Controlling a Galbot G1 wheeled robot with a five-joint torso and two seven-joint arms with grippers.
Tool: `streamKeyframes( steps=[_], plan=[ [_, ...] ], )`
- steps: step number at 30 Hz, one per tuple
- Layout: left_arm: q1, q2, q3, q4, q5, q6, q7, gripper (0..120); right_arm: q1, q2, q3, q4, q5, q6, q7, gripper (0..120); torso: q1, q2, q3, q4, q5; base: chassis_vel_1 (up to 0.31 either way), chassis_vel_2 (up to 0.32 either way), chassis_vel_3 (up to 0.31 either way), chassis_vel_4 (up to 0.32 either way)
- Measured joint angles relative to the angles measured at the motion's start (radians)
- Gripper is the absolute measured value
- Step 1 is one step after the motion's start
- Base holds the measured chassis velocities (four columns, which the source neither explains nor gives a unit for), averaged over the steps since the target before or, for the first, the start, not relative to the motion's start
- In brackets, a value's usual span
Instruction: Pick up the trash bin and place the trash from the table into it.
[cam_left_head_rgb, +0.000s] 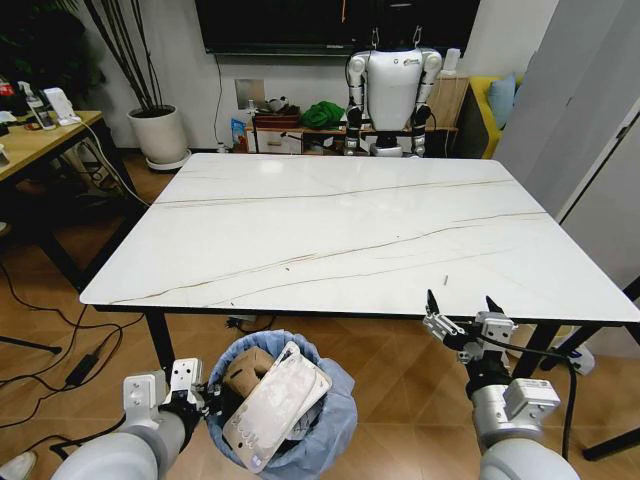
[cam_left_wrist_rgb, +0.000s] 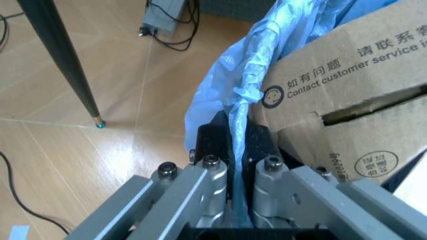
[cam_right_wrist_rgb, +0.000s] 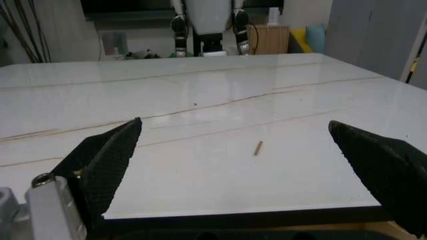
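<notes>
Trash bin (cam_left_head_rgb: 290, 420) liner pinched between left gripper (cam_left_head_rgb: 196, 398) fingers (cam_left_wrist_rgb: 212, 150).

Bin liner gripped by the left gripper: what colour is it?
Translucent light blue, crinkled. The liner shows best in the left wrist view, pinched in the left gripper.

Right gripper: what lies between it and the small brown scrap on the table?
Bare white tabletop, seen in the right wrist view: the open right gripper faces the scrap across the table.
</notes>
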Motion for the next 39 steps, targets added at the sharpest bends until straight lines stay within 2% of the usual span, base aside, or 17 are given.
streamKeyframes(
  steps=[10, 39],
  plan=[
    [0.003, 0.004, -0.007, 0.000, -0.020, 0.000, -0.017, 0, -0.039, -0.012, -0.017, 0.012, 0.008, 0.009, 0.003, 100, -0.021, -0.046, -0.024, -0.0001, 0.0001, 0.000, 0.000, 0.000, 0.000],
    [-0.027, 0.000, -0.004, 0.000, -0.032, 0.000, -0.017, 0, -0.027, 0.031, -0.056, -0.059, -0.012, 0.031, -0.007, 100, -0.082, -0.189, -0.107, -0.0001, 0.0002, 0.000, 0.000, 0.000, 0.000]
  ],
)
